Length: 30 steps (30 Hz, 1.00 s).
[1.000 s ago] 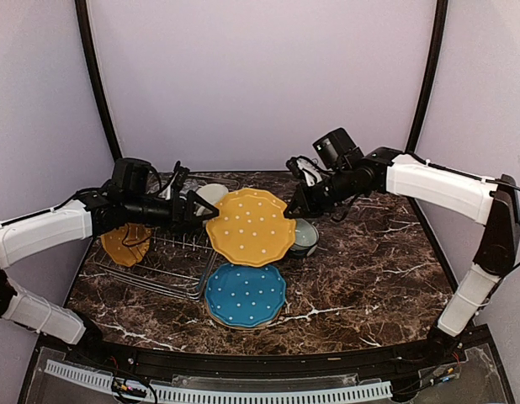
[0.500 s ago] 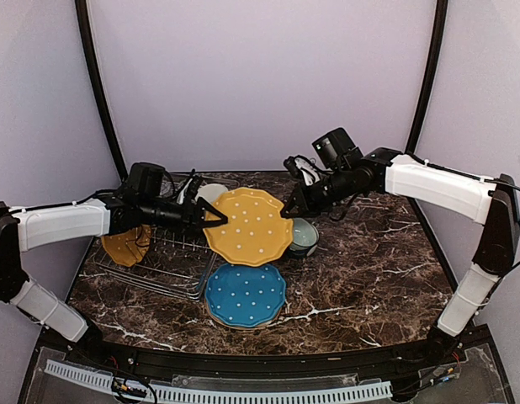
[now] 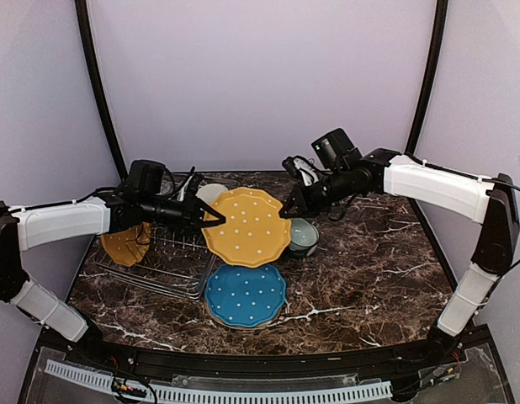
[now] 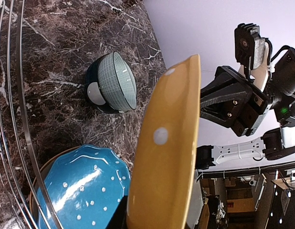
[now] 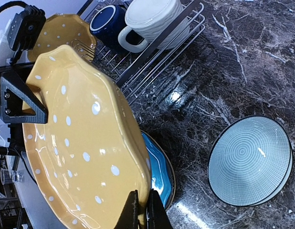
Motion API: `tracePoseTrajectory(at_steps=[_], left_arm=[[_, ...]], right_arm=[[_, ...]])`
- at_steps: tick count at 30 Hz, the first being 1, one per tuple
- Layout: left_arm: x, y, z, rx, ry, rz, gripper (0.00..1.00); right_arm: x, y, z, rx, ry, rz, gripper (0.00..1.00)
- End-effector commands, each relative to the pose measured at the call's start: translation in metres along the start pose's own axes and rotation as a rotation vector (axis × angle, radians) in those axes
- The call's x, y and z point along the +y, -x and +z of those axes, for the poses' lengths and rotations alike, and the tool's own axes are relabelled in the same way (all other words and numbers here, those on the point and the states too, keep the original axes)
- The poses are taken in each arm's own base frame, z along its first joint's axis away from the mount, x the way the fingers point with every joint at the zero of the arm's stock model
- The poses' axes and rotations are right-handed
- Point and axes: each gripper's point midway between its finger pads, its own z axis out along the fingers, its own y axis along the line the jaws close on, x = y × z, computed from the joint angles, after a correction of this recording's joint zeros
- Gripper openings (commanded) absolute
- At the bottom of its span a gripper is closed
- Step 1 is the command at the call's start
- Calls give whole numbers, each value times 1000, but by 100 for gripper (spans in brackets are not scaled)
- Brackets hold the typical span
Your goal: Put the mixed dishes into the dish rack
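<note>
1. Plate with yellow glaze, white dots and a wavy rim hangs tilted in the air, partly over the right end of the dark wire dish rack;
2. the right gripper pinches its rim tight between both fingers;
3. the left gripper is at the other rim; I cannot tell if its jaws squeeze it;
4. a blue dotted plate and a pale green bowl sit on the dark marble table.

Body: left arm and right arm have white link shells, black joints, loose black cables near wrists. Left gripper and right gripper are matte black, angular.
</note>
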Motion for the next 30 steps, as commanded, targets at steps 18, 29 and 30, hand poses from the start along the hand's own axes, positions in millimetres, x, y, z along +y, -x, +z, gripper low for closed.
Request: tracePoseTrajectory(at_steps=[18, 29, 30], left_arm=[[-31, 55, -164, -348, 654, 446, 1], [2, 56, -283, -372, 1321, 535, 1], [5, 55, -285, -365, 1336, 530, 1]], right_arm=[[26, 25, -21, -121, 91, -76, 80], [25, 25, -7, -91, 115, -71, 80], [25, 24, -6, -87, 115, -71, 80]])
